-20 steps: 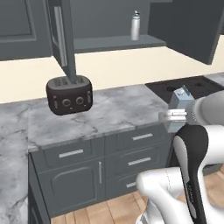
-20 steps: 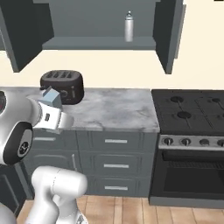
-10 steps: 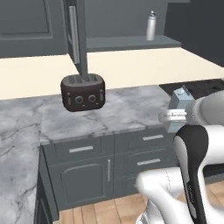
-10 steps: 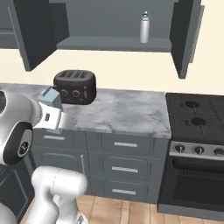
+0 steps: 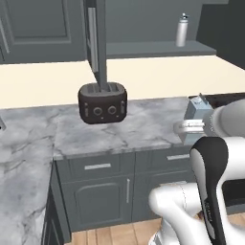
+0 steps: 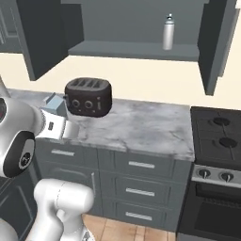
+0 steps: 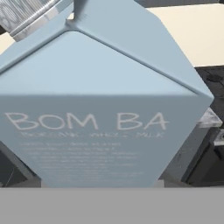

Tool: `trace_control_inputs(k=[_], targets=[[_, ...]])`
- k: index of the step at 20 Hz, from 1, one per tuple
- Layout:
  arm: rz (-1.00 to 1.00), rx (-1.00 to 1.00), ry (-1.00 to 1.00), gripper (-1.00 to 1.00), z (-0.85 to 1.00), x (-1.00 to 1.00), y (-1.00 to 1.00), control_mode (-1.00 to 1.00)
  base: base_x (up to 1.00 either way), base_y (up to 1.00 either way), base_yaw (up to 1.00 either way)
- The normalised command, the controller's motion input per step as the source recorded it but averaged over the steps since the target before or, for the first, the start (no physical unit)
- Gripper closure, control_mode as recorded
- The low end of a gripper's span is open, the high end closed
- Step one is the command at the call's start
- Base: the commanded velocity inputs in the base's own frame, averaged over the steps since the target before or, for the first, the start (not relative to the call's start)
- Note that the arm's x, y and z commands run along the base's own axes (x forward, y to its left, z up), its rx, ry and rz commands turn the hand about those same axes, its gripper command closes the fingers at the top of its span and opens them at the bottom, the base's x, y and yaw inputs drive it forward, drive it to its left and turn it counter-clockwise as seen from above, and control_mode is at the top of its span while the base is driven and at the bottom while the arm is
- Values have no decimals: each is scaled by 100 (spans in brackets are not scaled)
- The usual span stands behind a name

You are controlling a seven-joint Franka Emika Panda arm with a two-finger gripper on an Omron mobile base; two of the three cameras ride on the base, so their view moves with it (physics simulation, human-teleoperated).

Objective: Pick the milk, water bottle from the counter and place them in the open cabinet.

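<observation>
The milk (image 7: 100, 109), a pale blue carton, is clamped in the tool (image 5: 194, 128), held upright in the air close to the robot's body. Far ahead of the tool and well above it, the water bottle (image 6: 168, 32) already stands on the shelf of the open cabinet (image 6: 132, 49). Half the job looks done: the carton has yet to be carried over the marble bench (image 6: 141, 127), past the black toaster (image 6: 88, 97), up onto that shelf.
</observation>
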Motion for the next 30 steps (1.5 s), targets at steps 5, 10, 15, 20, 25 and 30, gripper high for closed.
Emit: trace_control_inputs(k=[5, 10, 15, 20, 25, 30], targets=[[0, 0, 0, 100, 0, 0, 0, 100, 49, -1, 11], [0, 0, 0, 100, 0, 0, 0, 100, 40, -5, 3], [0, 0, 0, 100, 0, 0, 0, 100, 41, -9, 0], [0, 0, 0, 100, 0, 0, 0, 100, 45, -14, 0], [0, 0, 0, 100, 0, 0, 0, 100, 50, -16, 0], [0, 0, 0, 100, 0, 0, 0, 100, 52, -21, -2]])
